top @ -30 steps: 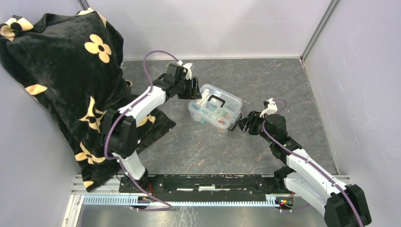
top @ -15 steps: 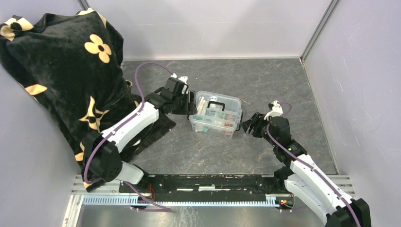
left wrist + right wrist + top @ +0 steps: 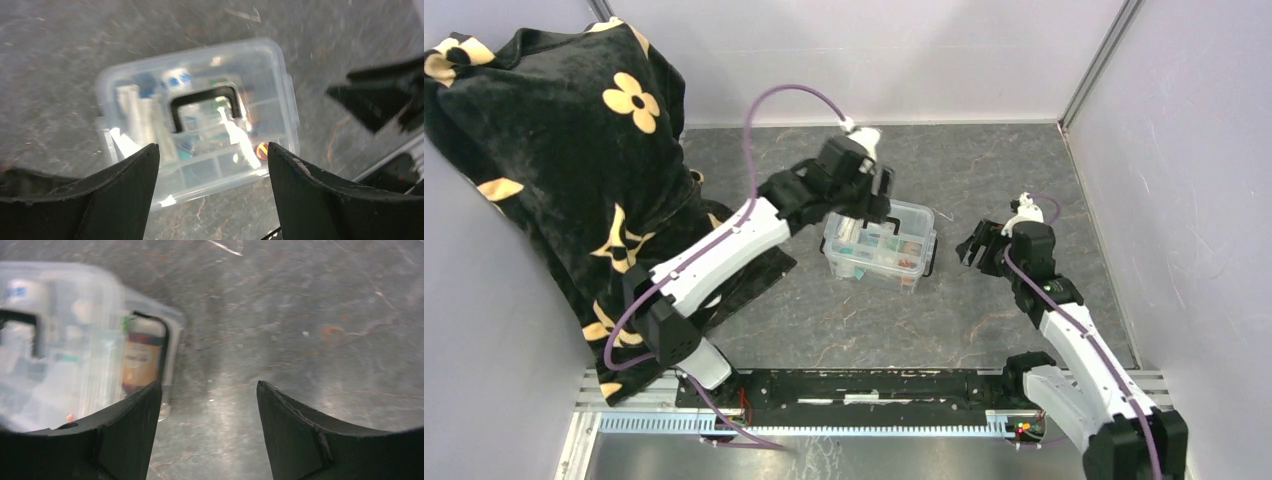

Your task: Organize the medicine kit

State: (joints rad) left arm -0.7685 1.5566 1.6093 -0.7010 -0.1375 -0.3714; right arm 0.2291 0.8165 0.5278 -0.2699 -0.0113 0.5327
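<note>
Grey table point(image 3: 824, 320), medicine kit point(image 3: 879, 245) lidded and packed; left gripper point(image 3: 212, 150) above, right gripper point(image 3: 207, 385) beside, both wide open, empty. Looks nearly finished.

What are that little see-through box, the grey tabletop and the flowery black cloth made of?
Medicine kit: clear glossy plastic, seemingly; contents show through and light glints off it. Its handle: black plastic, probably. Table: grey veined surface, stone or a stone-look laminate. Cloth: black plush fabric, likely velvet, soft sheen on folds.
</note>
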